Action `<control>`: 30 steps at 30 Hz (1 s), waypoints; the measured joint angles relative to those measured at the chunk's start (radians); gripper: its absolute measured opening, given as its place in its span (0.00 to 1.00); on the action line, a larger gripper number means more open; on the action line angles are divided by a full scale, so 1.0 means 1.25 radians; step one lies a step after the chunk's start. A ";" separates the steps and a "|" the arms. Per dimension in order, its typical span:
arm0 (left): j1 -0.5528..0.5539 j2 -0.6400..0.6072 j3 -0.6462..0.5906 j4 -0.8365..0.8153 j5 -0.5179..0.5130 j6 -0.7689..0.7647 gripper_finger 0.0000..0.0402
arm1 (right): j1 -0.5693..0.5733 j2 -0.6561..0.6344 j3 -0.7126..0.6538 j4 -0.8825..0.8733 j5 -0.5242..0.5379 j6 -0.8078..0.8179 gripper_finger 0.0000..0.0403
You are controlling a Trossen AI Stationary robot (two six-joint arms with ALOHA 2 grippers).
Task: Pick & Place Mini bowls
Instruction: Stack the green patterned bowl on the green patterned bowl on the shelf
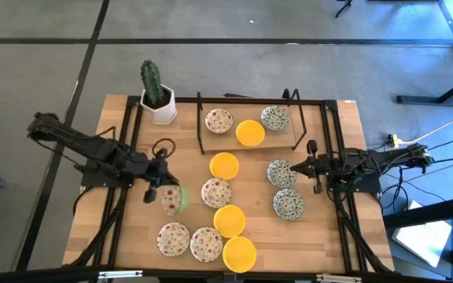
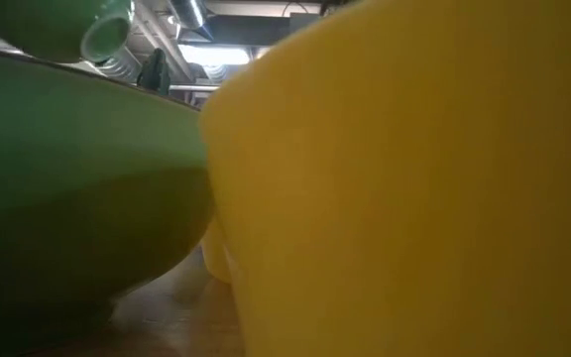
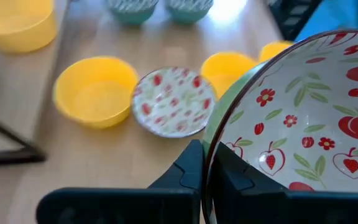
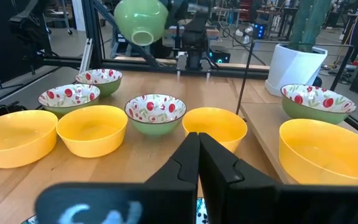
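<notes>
The left gripper [image 1: 166,191] is clamped on a red-speckled mini bowl's [image 1: 173,198] rim, lifted near the bench's left edge. Next comes the carry to the tray [image 1: 208,142] at the far edge. The right gripper [image 1: 293,167] waits, pinched together.

A yellow bowl [image 2: 404,178] and a green one [image 2: 67,198] are blocking my low view; my lifted bowl [image 3: 303,124] is running off-frame.

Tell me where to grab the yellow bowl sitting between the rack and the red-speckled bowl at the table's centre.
Pinch the rim of the yellow bowl, coming from straight above. It sits upright with its mouth open, so one finger can go inside the thin wall and one outside. Probably take the left edge, since the red-speckled bowl sits close on the near side.
</notes>
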 joint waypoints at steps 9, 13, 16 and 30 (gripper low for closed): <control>-0.044 -0.042 -0.281 0.375 -0.003 0.062 0.02 | 0.000 0.000 0.000 0.000 0.000 0.000 0.02; -0.049 -0.049 -0.353 0.507 -0.026 0.108 0.02 | 0.000 0.000 0.000 0.000 0.000 0.000 0.02; -0.047 -0.057 -0.393 0.571 -0.028 0.127 0.02 | 0.000 0.000 0.000 0.000 0.000 0.000 0.02; 0.000 -0.031 -0.243 0.707 -0.218 0.128 0.02 | 0.000 0.000 0.000 0.007 0.007 -0.018 0.02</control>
